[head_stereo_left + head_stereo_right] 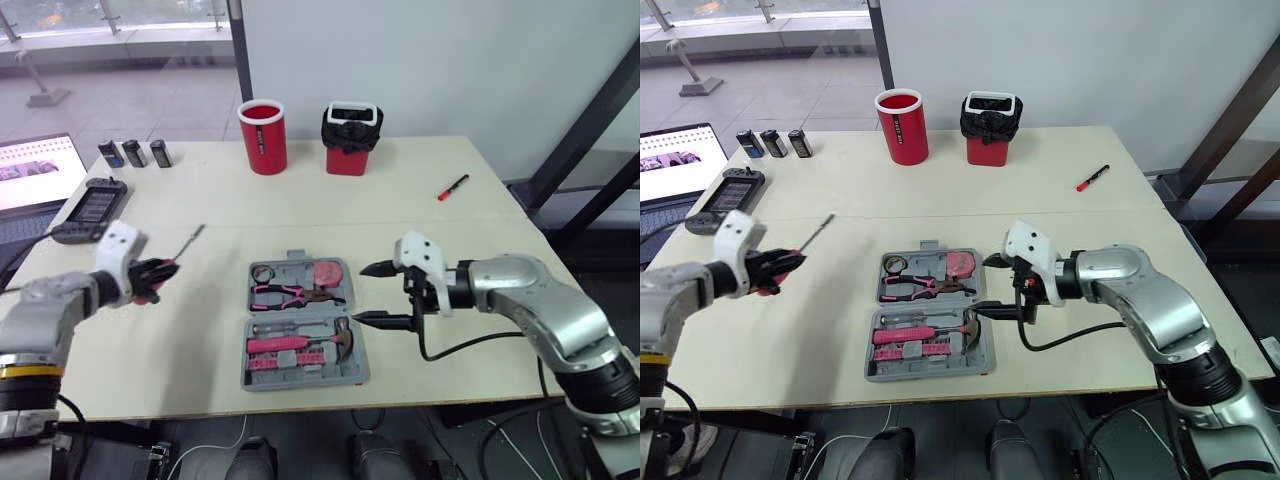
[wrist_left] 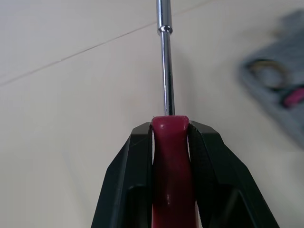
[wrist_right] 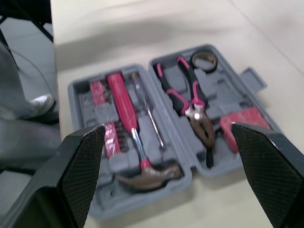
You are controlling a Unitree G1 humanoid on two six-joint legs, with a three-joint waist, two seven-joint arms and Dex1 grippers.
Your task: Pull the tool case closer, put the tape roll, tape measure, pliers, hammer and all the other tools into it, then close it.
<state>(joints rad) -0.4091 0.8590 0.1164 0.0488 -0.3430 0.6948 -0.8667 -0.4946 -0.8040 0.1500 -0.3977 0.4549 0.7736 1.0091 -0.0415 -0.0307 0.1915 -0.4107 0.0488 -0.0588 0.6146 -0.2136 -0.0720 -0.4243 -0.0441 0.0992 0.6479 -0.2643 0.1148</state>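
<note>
- Case (image 1: pixel 300 312): lies open and flat on the near middle of the table (image 1: pixel 480 330), between the two arms. The hammer (image 1: pixel 285 345) sits in the near half. The pliers (image 1: pixel 290 293), tape roll (image 1: pixel 264 272) and tape measure (image 1: pixel 327 272) sit in the far half.
- Case, handling: a stiff moulded shell, probably light when empty but weighted by the steel tools. Closing probably means lifting one half by its outer edge and folding it over the hinge.
- Right gripper (image 1: pixel 360 292): hovers just beside the case's right edge, its fingers spread wide and holding nothing.
- Left gripper (image 1: pixel 160 271): well left of the case, clamped on the red handle of a screwdriver (image 2: pixel 171 166). The bare shaft points away over the table.
- Screwdriver, handling: rigid and light, with a smooth handle that may twist in the fingers. The hold on the handle leaves the shaft free to lead into a slot. Which slot is free cannot be told.
- Far side: a red cup (image 1: pixel 262 136), a lined bin (image 1: pixel 351 138) and a marker (image 1: pixel 452 187) stand well apart from the case.
</note>
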